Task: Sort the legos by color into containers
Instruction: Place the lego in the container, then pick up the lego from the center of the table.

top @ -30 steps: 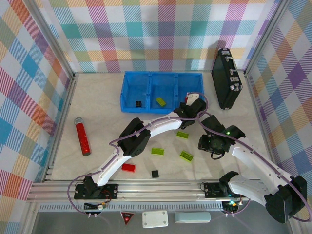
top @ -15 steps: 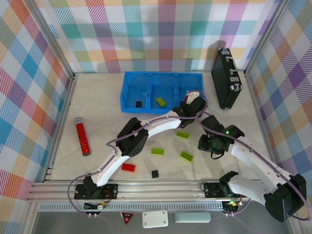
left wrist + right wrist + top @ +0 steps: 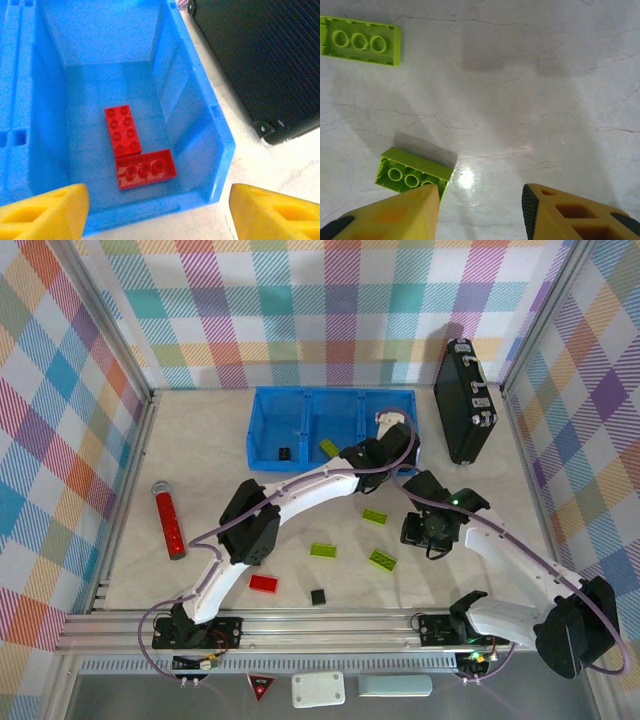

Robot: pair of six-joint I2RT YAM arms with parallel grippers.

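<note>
The left end effector (image 3: 156, 210) hangs over the right-hand compartment of the blue tray (image 3: 196, 117), jaws spread wide and empty. Two red bricks (image 3: 131, 150) lie touching in an L on that compartment's floor. The black case (image 3: 260, 60) stands just beside the tray's outer wall, so a careless pull-back could clip that wall or the case and shove the tray across the worktop (image 3: 535, 85). The right end effector (image 3: 480, 215) hovers low with its jaws partly apart and nothing between them. One finger (image 3: 395, 215) sits right at the edge of a green brick (image 3: 415, 175) that lies underside up, with a second green brick (image 3: 360, 41) well apart from it. If that arm drops as it stands, I judge the finger would land on the brick rather than straddle it, tipping or flicking it away. A red brick (image 3: 264, 583), a black brick (image 3: 318, 596) and another green one (image 3: 323, 551) are among the pieces waiting loose on the worktop. All are thin and likely to slip from a shallow pinch.
</note>
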